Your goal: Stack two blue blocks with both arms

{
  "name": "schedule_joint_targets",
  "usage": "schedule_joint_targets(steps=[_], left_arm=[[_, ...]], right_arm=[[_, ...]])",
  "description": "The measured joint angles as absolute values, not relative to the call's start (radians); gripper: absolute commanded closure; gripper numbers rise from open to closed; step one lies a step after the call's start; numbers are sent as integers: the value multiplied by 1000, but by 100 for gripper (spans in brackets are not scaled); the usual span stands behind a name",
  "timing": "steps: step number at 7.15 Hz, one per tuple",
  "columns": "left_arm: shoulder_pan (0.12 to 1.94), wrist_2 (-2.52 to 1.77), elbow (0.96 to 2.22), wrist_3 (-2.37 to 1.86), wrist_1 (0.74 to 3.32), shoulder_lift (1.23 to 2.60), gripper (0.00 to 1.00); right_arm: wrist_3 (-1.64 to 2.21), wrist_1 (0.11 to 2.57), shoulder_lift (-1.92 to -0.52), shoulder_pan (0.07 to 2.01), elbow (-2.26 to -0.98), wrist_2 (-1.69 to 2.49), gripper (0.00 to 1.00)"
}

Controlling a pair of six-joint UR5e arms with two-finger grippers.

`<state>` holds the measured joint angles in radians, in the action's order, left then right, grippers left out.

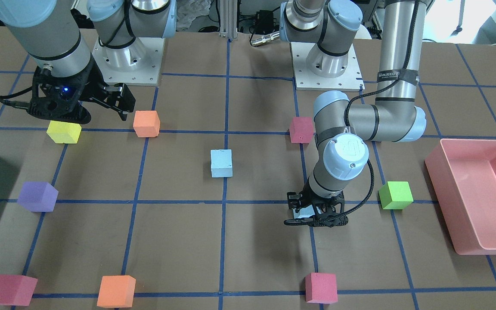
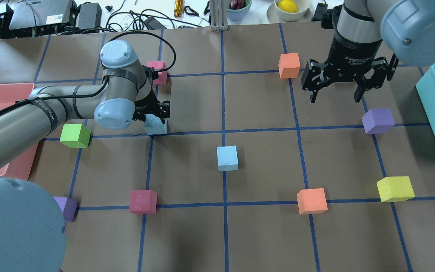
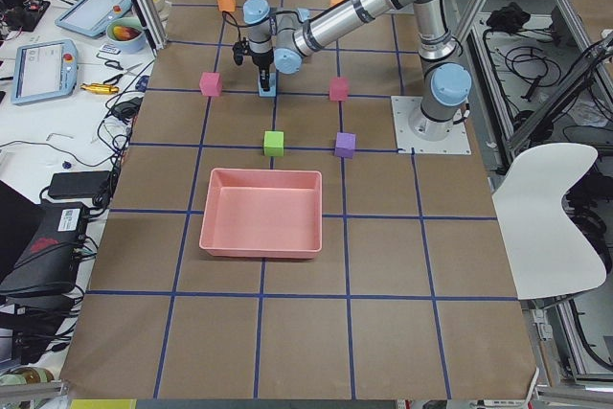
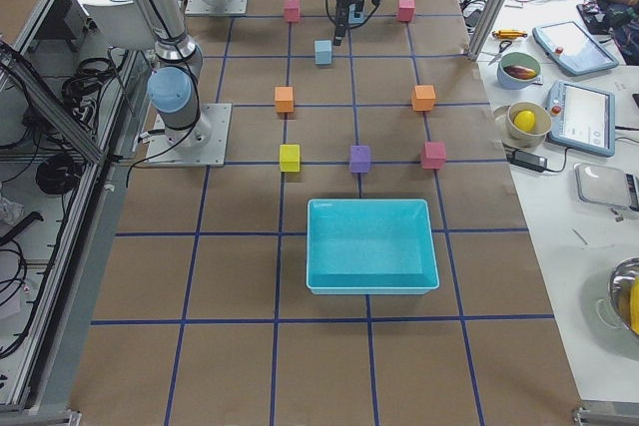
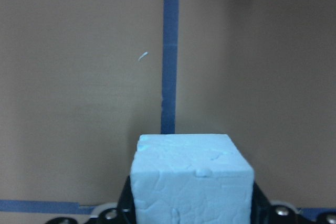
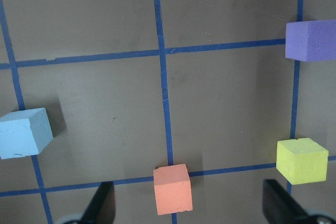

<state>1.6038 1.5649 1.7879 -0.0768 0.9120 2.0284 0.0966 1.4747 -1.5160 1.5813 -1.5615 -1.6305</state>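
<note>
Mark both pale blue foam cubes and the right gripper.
Gripped pale blue foam cube (image 2: 156, 127): overhead view, visible front face.
Free pale blue foam cube (image 2: 227, 155): overhead view, top face.
Black two-finger right gripper (image 2: 334, 99): overhead view, midway between fingertips.

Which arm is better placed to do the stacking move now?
Left. The left gripper is closed on a blue block, and the centre blue block sits nearby with bare table between them. The right gripper hangs open and empty near an orange block.

1 blue block (image 4: 322, 52), teal bin (image 4: 371, 286) nearer
</note>
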Motion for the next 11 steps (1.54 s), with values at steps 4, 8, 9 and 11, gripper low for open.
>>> schedule_joint_targets(steps=[4, 8, 9, 11], left_arm=[[1788, 1496, 1668, -269, 1036, 1965, 100], [1968, 1494, 1631, -460, 1178, 1916, 100], [1977, 1493, 1647, -471, 1178, 1923, 100], [1987, 1483, 1664, -510, 1174, 1935, 100]], right_arm=[[99, 1462, -1521, 1578, -1562, -1637, 0], [96, 1467, -1525, 1577, -1559, -1629, 0], [81, 1466, -1531, 1577, -1556, -1621, 0], [-37, 1473, -1546, 1579, -1554, -1616, 0]])
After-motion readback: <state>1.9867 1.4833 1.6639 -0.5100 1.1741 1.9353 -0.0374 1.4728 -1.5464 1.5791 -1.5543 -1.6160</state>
